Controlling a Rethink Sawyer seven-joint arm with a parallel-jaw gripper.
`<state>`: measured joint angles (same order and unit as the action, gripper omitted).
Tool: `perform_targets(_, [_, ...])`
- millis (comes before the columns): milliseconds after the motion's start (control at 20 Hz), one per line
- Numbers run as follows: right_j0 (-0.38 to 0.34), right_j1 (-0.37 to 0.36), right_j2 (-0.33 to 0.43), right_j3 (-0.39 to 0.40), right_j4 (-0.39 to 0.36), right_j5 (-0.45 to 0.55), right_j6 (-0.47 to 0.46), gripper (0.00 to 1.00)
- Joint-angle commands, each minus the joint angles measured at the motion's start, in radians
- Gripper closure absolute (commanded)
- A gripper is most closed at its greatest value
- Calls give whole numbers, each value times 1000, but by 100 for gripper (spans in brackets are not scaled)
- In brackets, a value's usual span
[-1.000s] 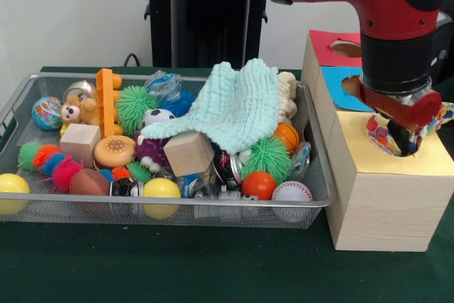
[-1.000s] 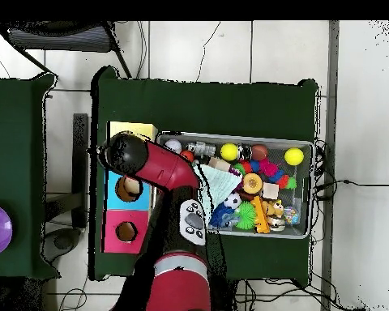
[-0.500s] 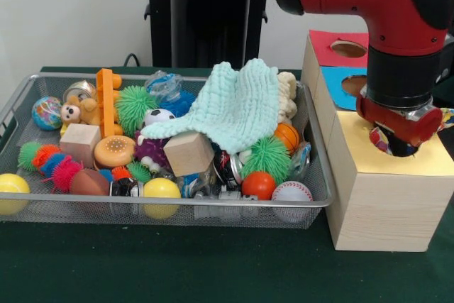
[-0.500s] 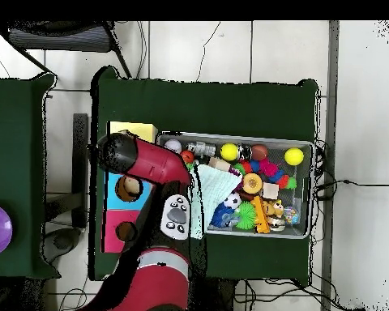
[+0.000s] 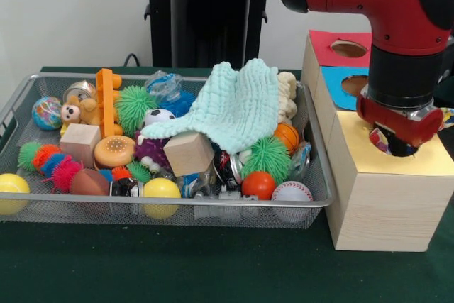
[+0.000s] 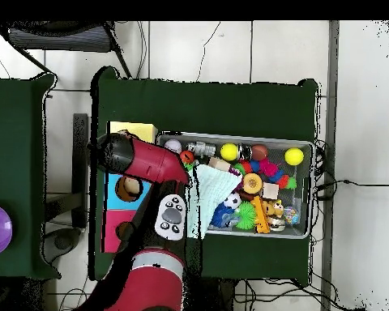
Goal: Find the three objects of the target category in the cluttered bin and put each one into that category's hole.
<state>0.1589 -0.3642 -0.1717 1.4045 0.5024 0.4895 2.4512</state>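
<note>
The bin (image 5: 28, 90) on the counter (image 5: 213, 274) holds mixed toys — balls, blocks and a soft, light cloth (image 5: 237, 104) best pinched at a raised fold. Right of it, the gripper (image 5: 394, 145) sits in the yellow hole (image 5: 386, 148) of the box (image 5: 386, 196) — its opening cannot be judged, though a speckled object shows at the rim.

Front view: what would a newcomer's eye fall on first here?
The big red and black arm, reaching down to the hole in the wooden box's yellow top at the right. Next, the wire-mesh bin crammed with bright toys, a pale mint knitted cloth draped across its middle.
</note>
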Motion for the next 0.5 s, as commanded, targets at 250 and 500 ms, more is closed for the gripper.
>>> perform_targets(250, [24,-67,-35,91,-55,202,135,100])
perform_targets(500, [29,-79,-54,67,-64,286,145,100])
